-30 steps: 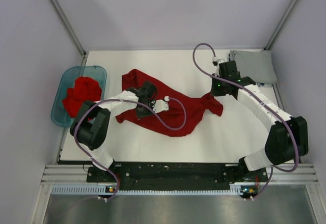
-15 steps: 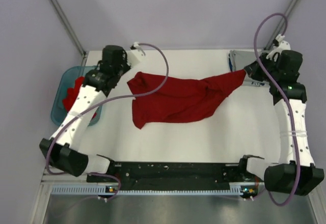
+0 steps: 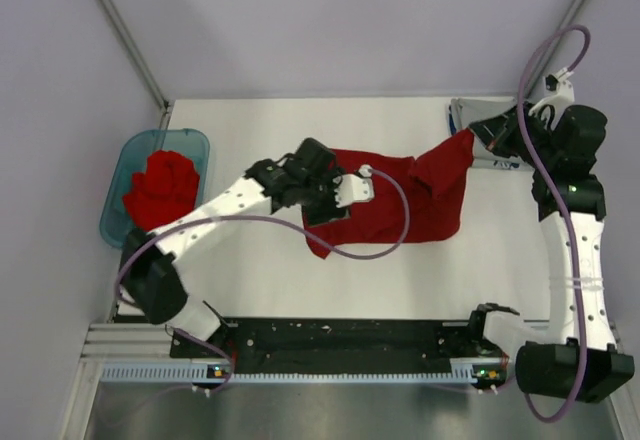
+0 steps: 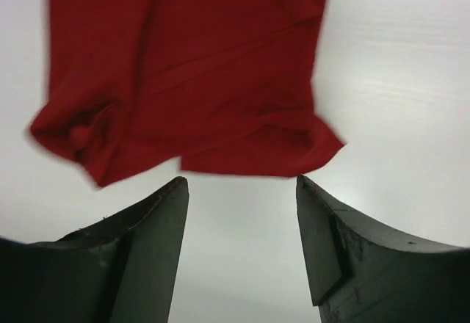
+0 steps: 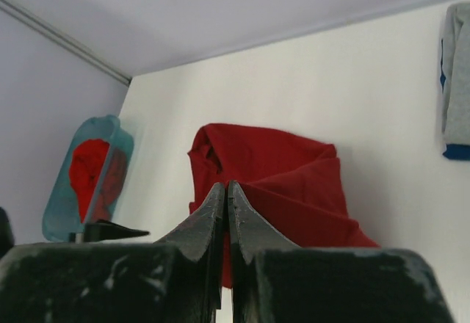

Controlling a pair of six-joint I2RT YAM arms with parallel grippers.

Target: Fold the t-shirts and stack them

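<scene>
The red t-shirt [image 3: 420, 200] lies bunched mid-table, with one corner lifted by the right gripper [image 5: 226, 188], its jaws pinched tight on the cloth. The left gripper [image 4: 239, 185] hovers wide open and empty at the opposite edge. Risk: a single-corner pull could drag the cloth unflattened onto the grey shirt [image 5: 457, 73].

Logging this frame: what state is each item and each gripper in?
red t-shirt on the table: unfolded and rumpled, one corner pulled up.
right gripper: jaws shut on that corner.
left gripper: jaws open, empty, above the shirt's edge.
red t-shirt in the tub: crumpled in a heap.
teal tub: upright, holding the crumpled shirt.
grey shirt: lying flat at the table's far right corner.
</scene>
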